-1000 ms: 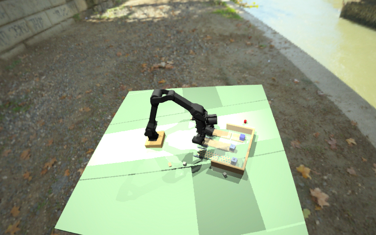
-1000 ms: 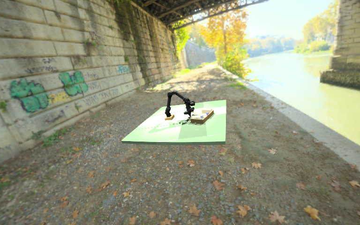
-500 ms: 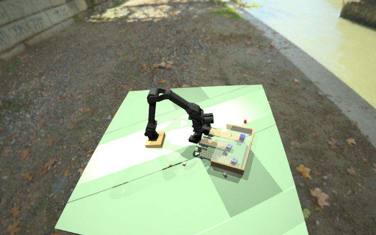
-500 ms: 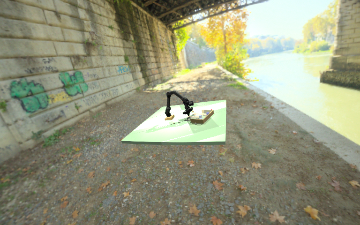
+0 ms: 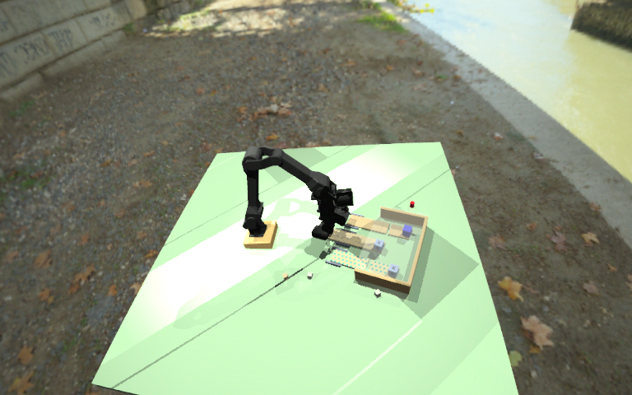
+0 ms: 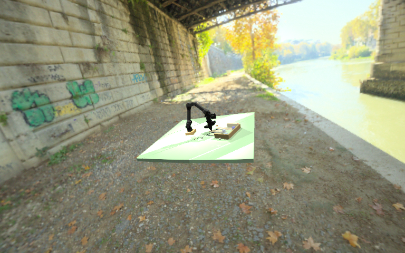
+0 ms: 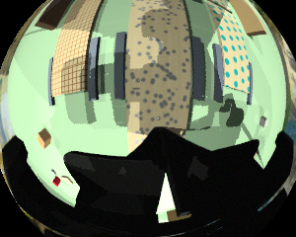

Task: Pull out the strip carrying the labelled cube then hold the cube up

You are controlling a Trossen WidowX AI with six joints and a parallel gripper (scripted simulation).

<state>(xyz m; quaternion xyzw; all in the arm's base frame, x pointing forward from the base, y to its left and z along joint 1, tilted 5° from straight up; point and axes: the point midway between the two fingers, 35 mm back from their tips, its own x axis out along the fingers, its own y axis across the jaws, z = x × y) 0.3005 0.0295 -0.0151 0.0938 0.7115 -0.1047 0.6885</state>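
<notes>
The middle strip (image 5: pixel 354 239) (image 7: pixel 158 64), with grey dots, looks in one piece and sticks out at the open front of the box. A pale cube (image 5: pixel 379 243) with a dark mark stands on its far part. My gripper (image 5: pixel 329 238) (image 6: pixel 210 129) (image 7: pixel 158 132) is shut and points down, its fingertips at the near end of this strip. Nothing shows between the fingers; the contact is partly hidden. The grid strip (image 5: pixel 361 223) (image 7: pixel 76 54) shows a break and carries a blue cube (image 5: pixel 406 230). The teal-dotted strip (image 5: pixel 346 258) (image 7: pixel 235 61) also shows a break; another marked pale cube (image 5: pixel 393 269) stands on it.
A wooden-walled box (image 5: pixel 383 282) (image 6: pixel 221 136) surrounds the strips' far parts, under a see-through cover. Dark guide rails flank each strip. Small loose blocks lie outside: tan (image 5: pixel 285 276) (image 7: pixel 44 138), grey (image 5: pixel 309 275), white (image 5: pixel 377 293) and red (image 5: pixel 411 204).
</notes>
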